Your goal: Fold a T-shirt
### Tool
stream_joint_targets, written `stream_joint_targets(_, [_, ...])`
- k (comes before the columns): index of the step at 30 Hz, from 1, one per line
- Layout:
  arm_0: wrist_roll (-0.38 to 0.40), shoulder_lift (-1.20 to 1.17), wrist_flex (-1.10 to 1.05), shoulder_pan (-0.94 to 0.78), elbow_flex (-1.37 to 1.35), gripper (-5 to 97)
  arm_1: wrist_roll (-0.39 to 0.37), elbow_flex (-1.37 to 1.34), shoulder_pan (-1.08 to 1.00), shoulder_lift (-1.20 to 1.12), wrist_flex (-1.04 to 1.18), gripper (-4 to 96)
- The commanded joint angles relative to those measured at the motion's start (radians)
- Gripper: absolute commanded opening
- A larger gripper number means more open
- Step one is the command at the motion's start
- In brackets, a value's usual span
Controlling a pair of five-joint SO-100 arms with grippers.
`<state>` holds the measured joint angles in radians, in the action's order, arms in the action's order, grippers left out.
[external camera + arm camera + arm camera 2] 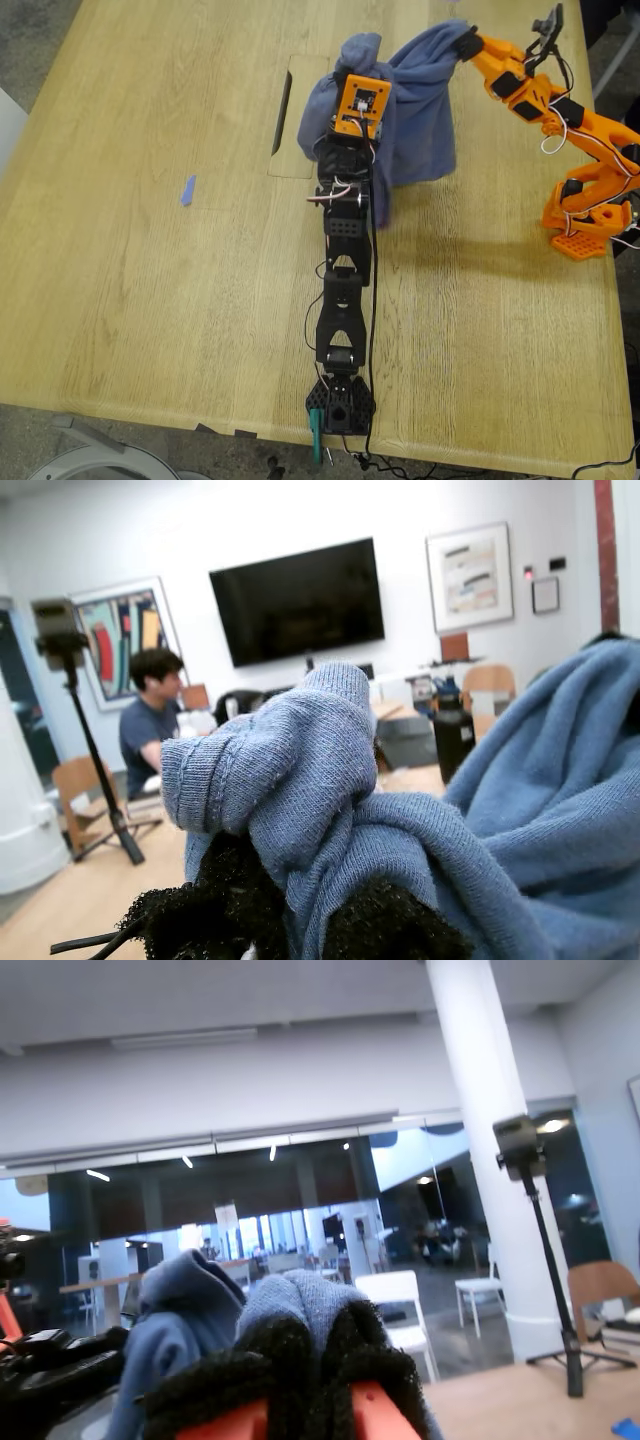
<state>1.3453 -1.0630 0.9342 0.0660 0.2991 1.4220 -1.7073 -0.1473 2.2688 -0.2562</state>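
Note:
The slate-blue T-shirt [420,110] hangs bunched above the wooden table [150,300], strung between both grippers; no print shows. My first gripper [360,55], on the black arm in the middle of the exterior view, is shut on a wad of the T-shirt [300,770], and its black padded fingers [200,910] show below the cloth. My second gripper [466,42], on the orange arm at the exterior view's right, is shut on another fold of the T-shirt [300,1310] between its black pads [270,1350]. The cloth's lower edge drapes down near the tabletop.
A tiny blue scrap [187,190] lies on the table toward the exterior view's left. A dark cable slot [283,105] sits by the shirt. The black arm's base [340,400] stands at the near edge, the orange arm's base [580,225] at the right edge. A seated person [150,720] and a tripod [75,700] are beyond.

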Motion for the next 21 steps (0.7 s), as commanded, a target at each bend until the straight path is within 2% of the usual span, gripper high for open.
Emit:
stream_joint_targets(1, [0.017, -0.296, -0.035, -0.021, 0.040, 0, 0.009, 0.074, -0.020, 0.043, -0.035, -0.1])
stream_joint_targets(10, [0.014, -0.419, 0.074, 0.040, 0.040, 0, 0.012, 0.126, -0.044, 0.095, 0.020, -0.1])
stream_joint_targets(21, [-0.002, -0.477, 0.107, 0.295, 0.040, 0, 0.021, 0.299, -0.038, 0.147, 0.247, -0.1])
